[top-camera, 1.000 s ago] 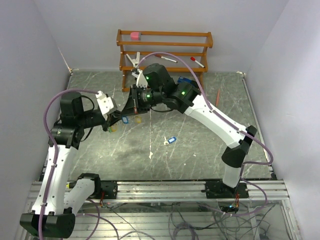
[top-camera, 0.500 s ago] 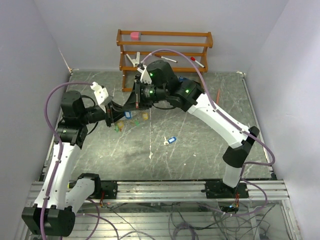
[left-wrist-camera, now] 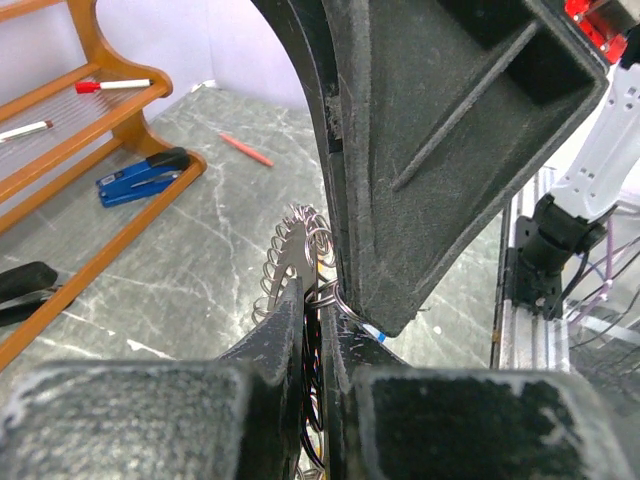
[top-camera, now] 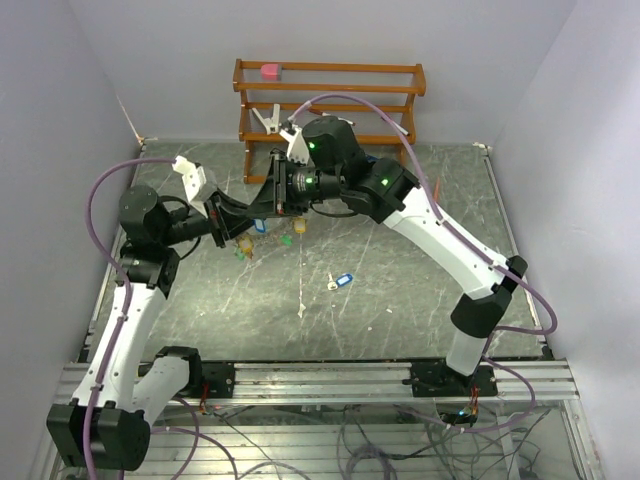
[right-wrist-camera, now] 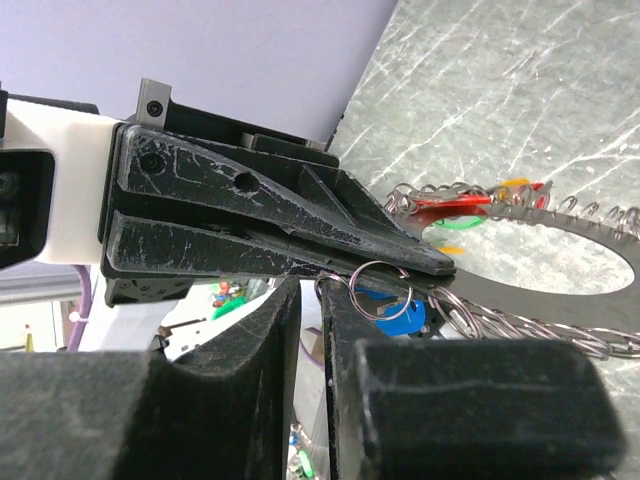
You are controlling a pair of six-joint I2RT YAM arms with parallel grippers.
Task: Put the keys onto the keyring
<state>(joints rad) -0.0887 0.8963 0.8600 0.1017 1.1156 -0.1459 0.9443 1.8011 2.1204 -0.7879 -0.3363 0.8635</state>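
Keyring (right-wrist-camera: 545, 290) and both grippers are closer to the wooden rack (top-camera: 330, 100) than a second ago, carried up and back toward its front left post, off the table (top-camera: 420, 300). The ridged disc stands on edge, pinched at its rim between the pressed-together fingers of the left gripper (left-wrist-camera: 312, 310). Several tagged keys (top-camera: 246, 246) dangle beneath it.

At the rim, a small split ring (right-wrist-camera: 380, 290) with a blue tag (right-wrist-camera: 395, 312) sits right at the tips of the right gripper (right-wrist-camera: 312, 310). Only a narrow slit shows between those jaws, and I cannot tell whether they are pinching the split ring or letting it go. If they are letting go, this key is probably threaded on.

Farther from the rack, another blue-tagged key (top-camera: 341, 281) lies loose on the table, likely the next to fetch.
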